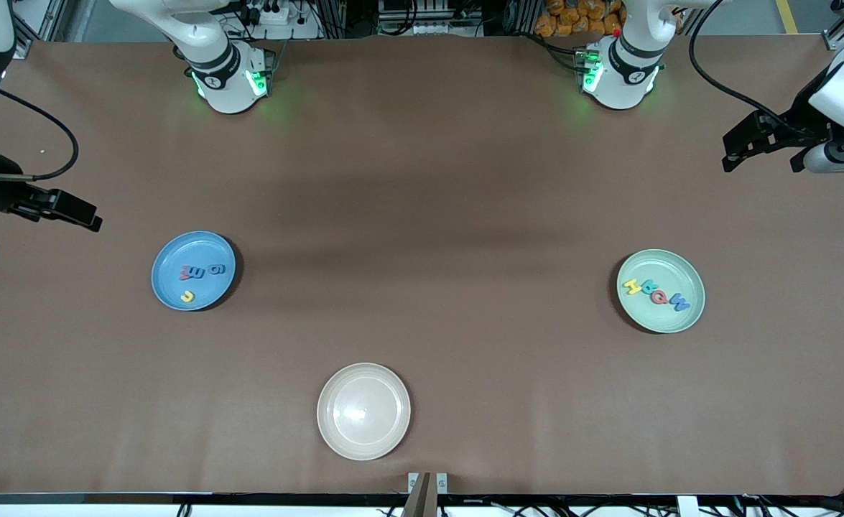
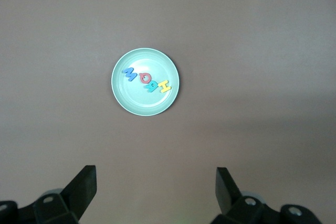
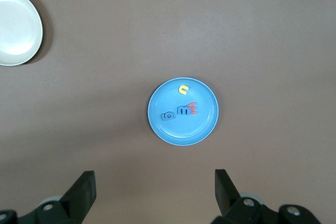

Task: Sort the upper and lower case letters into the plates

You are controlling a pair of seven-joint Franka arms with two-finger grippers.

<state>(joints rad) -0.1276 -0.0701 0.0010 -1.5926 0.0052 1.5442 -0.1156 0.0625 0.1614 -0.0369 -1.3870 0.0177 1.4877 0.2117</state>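
A round, shallow cream-beige plate (image 1: pixel 363 411) is sitting empty on the brown table covering (image 1: pixel 422 215), lower centre of the frame.

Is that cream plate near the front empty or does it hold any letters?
Empty: the cream plate shows only its bare, glossy inside, no letters.

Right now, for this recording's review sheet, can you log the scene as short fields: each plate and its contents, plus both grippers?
blue round plate: toward the right arm's end of the table; holds four small toy letters in blue, teal, red and yellow
mint green round plate: toward the left arm's end; holds a row of four letters, yellow, teal, red, blue
cream-beige round plate: nearest the front camera, nothing in it
left gripper: open, holds nothing, waits above the table
right gripper: open, holds nothing, waits above the table
loose letters on the table: none visible
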